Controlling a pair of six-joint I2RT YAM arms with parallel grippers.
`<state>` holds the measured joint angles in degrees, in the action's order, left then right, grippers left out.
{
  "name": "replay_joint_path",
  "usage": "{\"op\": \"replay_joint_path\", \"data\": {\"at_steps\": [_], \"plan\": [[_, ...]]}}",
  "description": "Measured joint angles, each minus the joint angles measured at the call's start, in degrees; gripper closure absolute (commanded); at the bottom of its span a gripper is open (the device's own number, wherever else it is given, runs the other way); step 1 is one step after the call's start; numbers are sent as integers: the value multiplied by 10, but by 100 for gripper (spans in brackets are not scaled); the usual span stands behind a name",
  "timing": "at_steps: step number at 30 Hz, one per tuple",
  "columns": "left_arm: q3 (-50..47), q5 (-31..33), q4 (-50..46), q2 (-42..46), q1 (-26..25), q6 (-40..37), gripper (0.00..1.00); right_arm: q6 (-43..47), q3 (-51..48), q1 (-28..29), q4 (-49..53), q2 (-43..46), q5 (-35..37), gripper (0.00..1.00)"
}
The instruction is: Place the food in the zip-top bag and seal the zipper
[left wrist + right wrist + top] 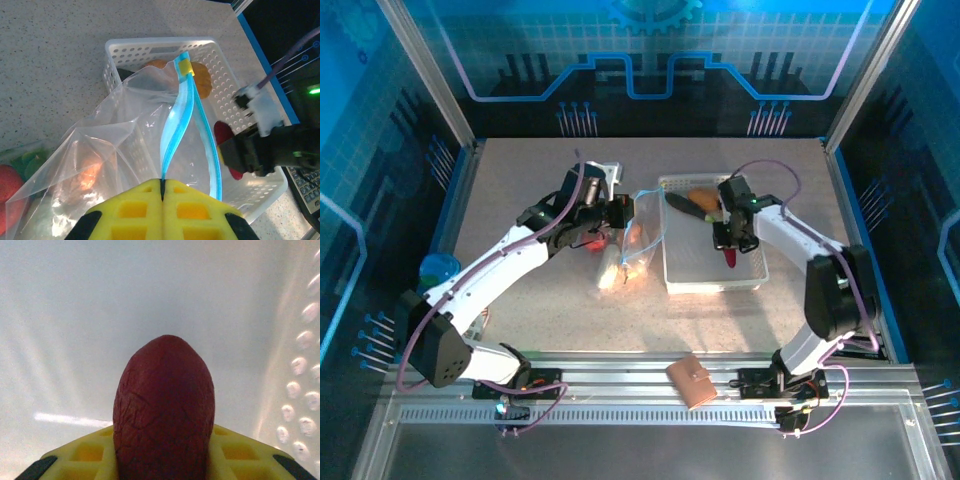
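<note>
The zipper (176, 120) is pinched in the closed left claw (162, 186). A dark red food piece (164, 400) is gripped by the right claw (163, 440) over the white basket (695, 258).

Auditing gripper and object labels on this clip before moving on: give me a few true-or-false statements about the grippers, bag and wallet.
1. The left gripper is shut on the zipper. True.
2. The right gripper is empty. False: it holds a dark red food piece over the basket.
3. The wallet lies in the basket. False: it lies on the near rail, between the arm bases.
4. The mouth of the zip-top bag is unsealed. True.
</note>
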<state>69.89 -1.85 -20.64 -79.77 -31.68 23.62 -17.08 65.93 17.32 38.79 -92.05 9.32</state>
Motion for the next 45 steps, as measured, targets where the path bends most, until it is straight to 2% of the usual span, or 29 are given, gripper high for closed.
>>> {"op": "replay_joint_path", "data": {"at_steps": [6,10,14,19,25,35,38,45], "plan": [[0,0,0,-21,0,0,100,-34,15,41,-67,122,-13,85],[0,0,1,-38,0,4,100,-63,16,97,-125,180,-19,86],[0,0,2,-41,0,9,100,-98,9,161,-196,202,-18,87],[1,0,5,-41,0,20,100,-146,-29,218,-276,194,-3,87],[1,-1,5,-41,0,30,100,-186,-53,257,-337,149,36,87],[1,-1,11,-24,0,35,100,-192,-51,270,-341,84,57,86],[1,-1,15,-16,0,35,100,-189,-45,270,-320,63,57,83],[1,-1,17,-8,0,35,100,-177,-13,270,-284,26,57,64]]}}
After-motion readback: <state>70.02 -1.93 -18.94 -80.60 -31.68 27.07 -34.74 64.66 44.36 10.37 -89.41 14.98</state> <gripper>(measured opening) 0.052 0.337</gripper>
